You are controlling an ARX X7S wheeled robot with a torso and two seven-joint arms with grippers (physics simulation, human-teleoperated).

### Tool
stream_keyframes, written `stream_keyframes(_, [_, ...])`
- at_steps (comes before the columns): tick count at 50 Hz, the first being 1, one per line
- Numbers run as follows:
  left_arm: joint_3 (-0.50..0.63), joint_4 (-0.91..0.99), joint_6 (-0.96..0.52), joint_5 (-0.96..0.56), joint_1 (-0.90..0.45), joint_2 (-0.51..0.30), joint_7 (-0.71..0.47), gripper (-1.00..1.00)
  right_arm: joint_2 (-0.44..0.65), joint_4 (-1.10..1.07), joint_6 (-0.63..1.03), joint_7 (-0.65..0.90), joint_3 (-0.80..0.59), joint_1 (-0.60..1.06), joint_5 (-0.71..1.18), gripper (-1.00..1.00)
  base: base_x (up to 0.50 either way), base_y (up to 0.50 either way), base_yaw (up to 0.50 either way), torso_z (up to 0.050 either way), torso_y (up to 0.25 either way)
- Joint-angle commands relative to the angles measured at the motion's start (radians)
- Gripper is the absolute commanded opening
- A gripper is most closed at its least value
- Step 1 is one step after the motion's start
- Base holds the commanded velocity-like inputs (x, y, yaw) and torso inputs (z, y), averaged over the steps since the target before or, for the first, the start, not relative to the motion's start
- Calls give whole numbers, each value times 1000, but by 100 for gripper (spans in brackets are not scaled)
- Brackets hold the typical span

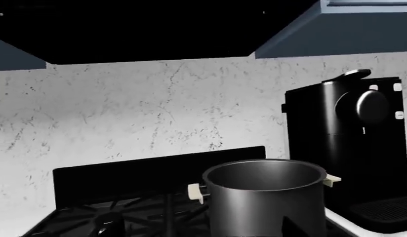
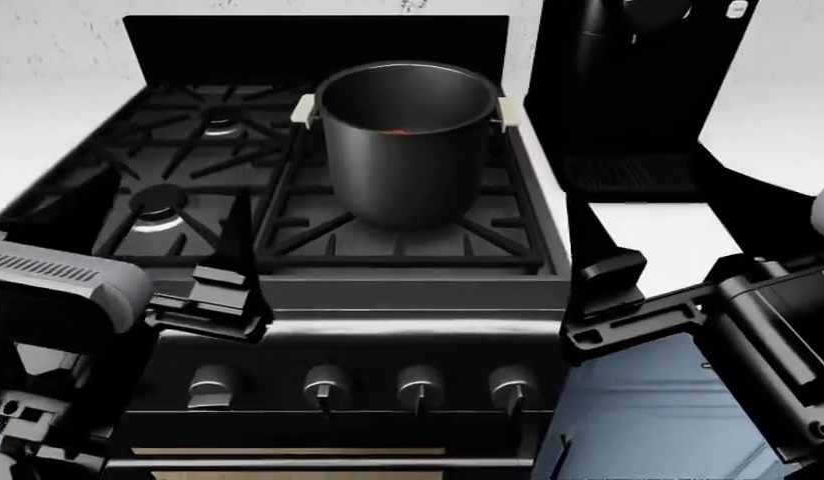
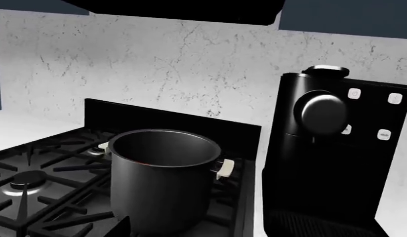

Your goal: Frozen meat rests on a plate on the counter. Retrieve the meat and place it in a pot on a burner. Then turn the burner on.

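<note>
The dark grey pot [image 2: 405,150] stands on the stove's grate at the back right, and a small patch of red meat [image 2: 397,129] shows inside it. The burner beneath it is hidden by the pot, and I see no flame. My left gripper [image 2: 215,300] hovers open and empty over the stove's front left edge. Over the front right edge my right gripper [image 2: 602,300] is likewise open and empty. Both wrist views face the pot [image 1: 266,197] [image 3: 162,177], each with only a dark fingertip [image 1: 287,228] [image 3: 123,226] at the frame edge. The plate is out of view.
A black countertop appliance [image 2: 639,90] stands on the white counter [image 2: 659,235] just right of the pot. Two uncovered burners [image 2: 159,205] [image 2: 223,118] lie on the stove's left half. Several silver knobs [image 2: 419,385] line the stove front. A range hood [image 1: 124,29] hangs overhead.
</note>
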Motion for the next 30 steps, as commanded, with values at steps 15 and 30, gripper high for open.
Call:
stream_keyframes(15, [-27,49,122,260,180,-61,-19,100,-122,-104,199,72,343,-159,113,100,0,0,0,-50,0])
stream_keyframes(30, [-26,13,234,317,314,-54,-11,100,-460,-103,671,192,717,-173,386,100,0,0,0,-50,0])
